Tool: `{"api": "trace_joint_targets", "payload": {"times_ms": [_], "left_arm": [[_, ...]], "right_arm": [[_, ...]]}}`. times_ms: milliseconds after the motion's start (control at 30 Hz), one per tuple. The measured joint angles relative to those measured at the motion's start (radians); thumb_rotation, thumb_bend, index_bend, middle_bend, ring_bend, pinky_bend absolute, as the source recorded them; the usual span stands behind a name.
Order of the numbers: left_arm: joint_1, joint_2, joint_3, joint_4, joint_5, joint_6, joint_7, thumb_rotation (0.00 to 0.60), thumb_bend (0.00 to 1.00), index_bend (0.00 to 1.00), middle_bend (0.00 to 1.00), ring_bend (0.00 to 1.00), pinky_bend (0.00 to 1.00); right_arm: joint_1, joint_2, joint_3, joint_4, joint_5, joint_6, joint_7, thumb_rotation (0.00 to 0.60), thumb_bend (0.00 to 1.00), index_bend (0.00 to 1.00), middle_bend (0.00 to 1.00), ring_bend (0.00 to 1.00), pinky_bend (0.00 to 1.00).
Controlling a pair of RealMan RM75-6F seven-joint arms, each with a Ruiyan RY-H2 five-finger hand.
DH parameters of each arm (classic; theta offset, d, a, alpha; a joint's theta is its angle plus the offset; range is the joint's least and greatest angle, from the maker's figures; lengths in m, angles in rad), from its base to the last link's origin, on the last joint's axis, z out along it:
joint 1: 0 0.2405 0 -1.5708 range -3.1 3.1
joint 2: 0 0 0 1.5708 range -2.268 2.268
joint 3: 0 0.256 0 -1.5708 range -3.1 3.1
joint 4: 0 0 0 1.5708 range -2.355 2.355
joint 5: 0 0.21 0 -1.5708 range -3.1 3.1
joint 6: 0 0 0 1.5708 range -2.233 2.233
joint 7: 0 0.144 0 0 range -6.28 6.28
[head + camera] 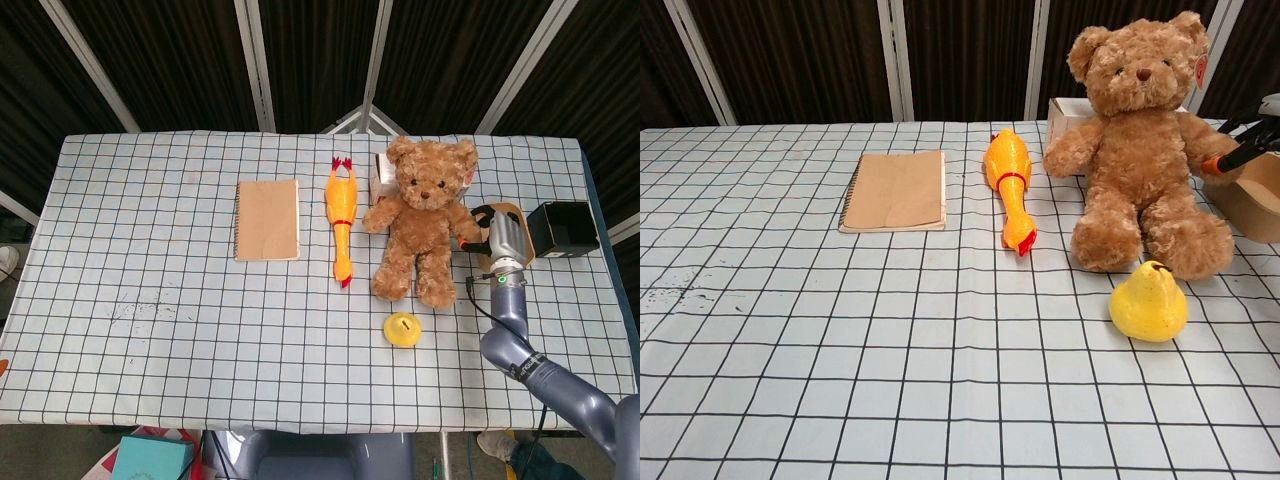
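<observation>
A brown teddy bear (421,220) sits upright on the checked tablecloth (150,250), right of the middle; in the chest view the teddy bear (1140,150) leans a little to the right. My right hand (505,240) is at the bear's outstretched arm, and its dark fingers (1243,152) close around the paw from the right. My left hand shows in neither view.
A yellow rubber chicken (341,222) and a brown notebook (267,219) lie left of the bear. A yellow pear-shaped toy (403,328) stands in front of it and a white box (381,175) behind it. A tan box (1250,200) sits under my hand, a black box (562,227) further right.
</observation>
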Motion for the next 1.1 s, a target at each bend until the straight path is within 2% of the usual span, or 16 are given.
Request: {"api": "trace_joint_targets", "payload": {"times_ms": [533, 800, 1100], "left_arm": [[-0.002, -0.003, 0.002, -0.002, -0.001, -0.002, 0.011, 0.600, 0.27, 0.22, 0.00, 0.00, 0.14], [-0.005, -0.006, 0.002, -0.003, -0.005, -0.005, 0.021, 0.600, 0.27, 0.22, 0.00, 0.00, 0.14], [-0.004, -0.011, 0.004, -0.006, -0.001, 0.000, 0.029, 0.600, 0.27, 0.22, 0.00, 0.00, 0.13]], "right_arm": [[-0.019, 0.016, -0.001, -0.019, -0.004, -0.006, 0.001, 0.600, 0.33, 0.36, 0.56, 0.34, 0.00], [-0.050, 0.054, -0.008, -0.088, -0.112, 0.008, 0.058, 0.600, 0.33, 0.36, 0.56, 0.34, 0.00], [-0.077, 0.070, -0.024, -0.118, -0.196, 0.010, 0.120, 0.600, 0.33, 0.36, 0.56, 0.34, 0.00]]}}
